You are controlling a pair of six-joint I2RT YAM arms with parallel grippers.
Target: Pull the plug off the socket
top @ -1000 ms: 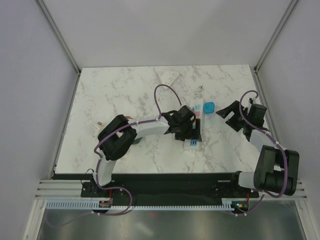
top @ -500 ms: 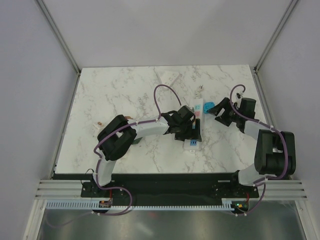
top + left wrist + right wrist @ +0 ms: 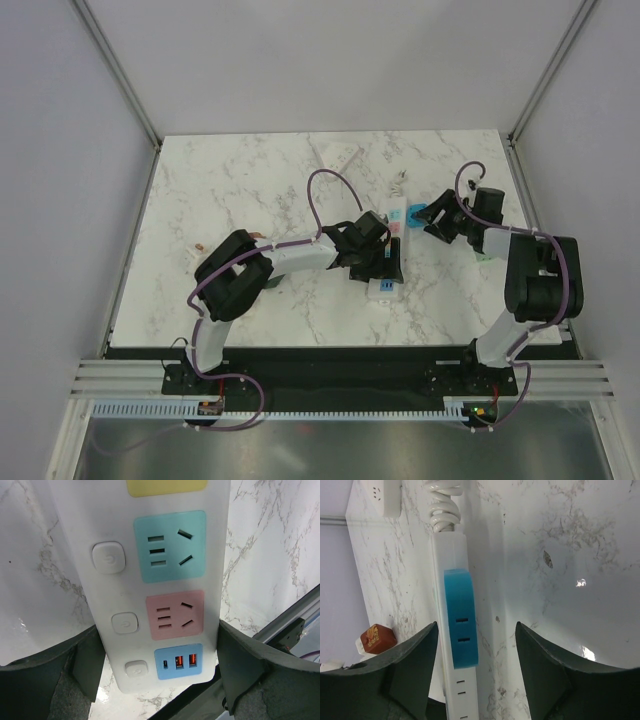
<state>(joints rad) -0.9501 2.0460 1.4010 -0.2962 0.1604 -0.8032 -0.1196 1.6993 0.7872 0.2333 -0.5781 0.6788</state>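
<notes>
The white socket strip (image 3: 393,232) lies mid-table, with teal, pink and blue socket faces (image 3: 169,546). My left gripper (image 3: 384,270) (image 3: 160,662) is shut on the strip's near end, a dark finger pressed against each long side. The blue plug (image 3: 418,213) (image 3: 461,622) sits in the strip near its far end. My right gripper (image 3: 437,216) (image 3: 476,665) is open around the plug. The plug sits close to the left finger (image 3: 417,660), with a wide gap to the right finger (image 3: 545,665).
A coiled white cable (image 3: 400,183) (image 3: 442,505) leaves the strip's far end. A second white strip (image 3: 340,156) lies at the back. A small brown object (image 3: 376,636) sits to the left of the strip. The table's right edge (image 3: 527,230) is close to my right arm.
My right arm has swung left across the table until its fingers stand around the blue plug, and its jaws have narrowed. The left gripper and the strip have not moved.
</notes>
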